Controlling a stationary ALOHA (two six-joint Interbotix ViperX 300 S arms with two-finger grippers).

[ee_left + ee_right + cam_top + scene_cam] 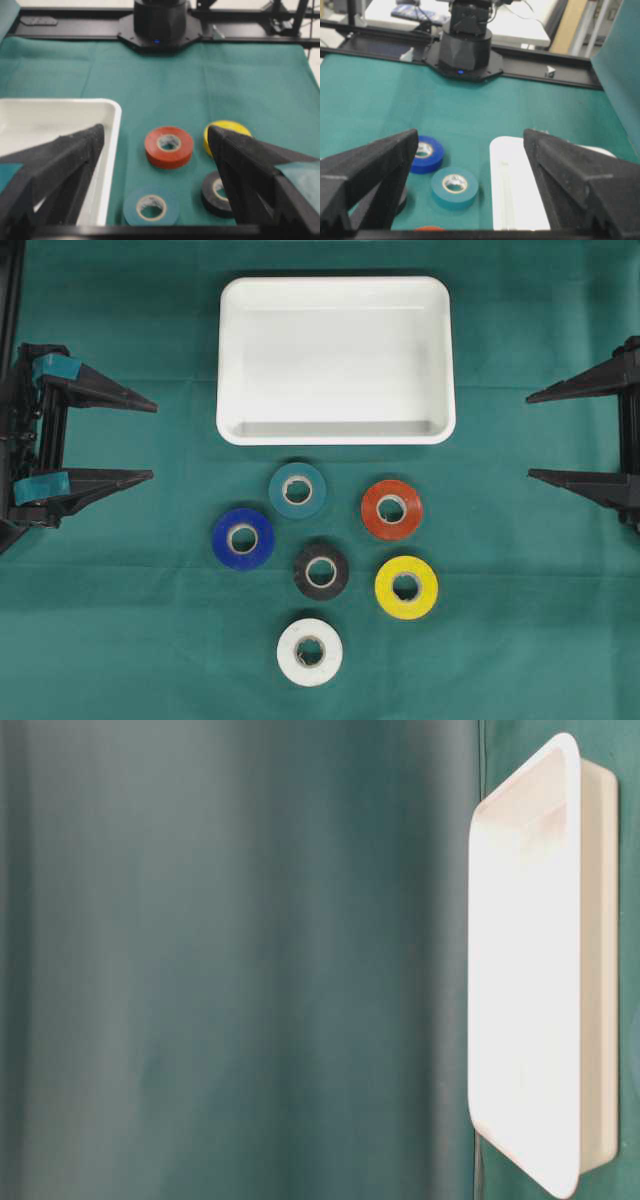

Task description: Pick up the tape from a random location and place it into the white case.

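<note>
Tape rolls lie nearest us on the green cloth [120, 640]: white tape [310, 651], then yellow [406, 587], black [321, 571], blue [243, 538], red [391, 509], teal [297, 489]. Beyond sits the white case [336, 360], holding nothing. We see left gripper [152, 439] and right gripper [530, 436] at the sides, jaws spread wide, gripping nothing.

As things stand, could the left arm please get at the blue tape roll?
Probably yes: the left pincer is open and empty, and only bare green cloth lies between it and the blue tape roll.
</note>
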